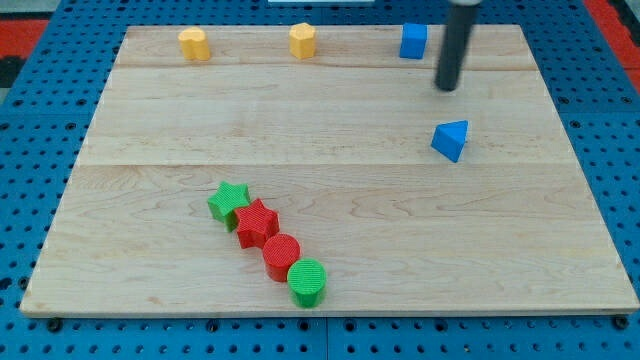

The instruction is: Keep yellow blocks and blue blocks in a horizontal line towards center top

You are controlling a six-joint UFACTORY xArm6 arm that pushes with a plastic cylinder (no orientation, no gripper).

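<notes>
In the camera view a pale wooden desk lies on a blue pegboard base. Along the view's top edge of the desk stand three plastic blocks roughly in a row: a yellow rounded block at the left, a yellow hexagonal block near the centre, and a blue square block further to the view's right. A blue triangular plastic block sits apart from that row, lower and to the right of the blue square block.

The dark rod comes down from the view's top, and my tip rests on the desk just right of and below the blue square block, above the blue triangular block, touching neither. The arm has no hand, so nothing is held.

In the lower left of the desk four blocks form a touching diagonal chain: a green star block, a red star block, a red cylinder and a green cylinder.
</notes>
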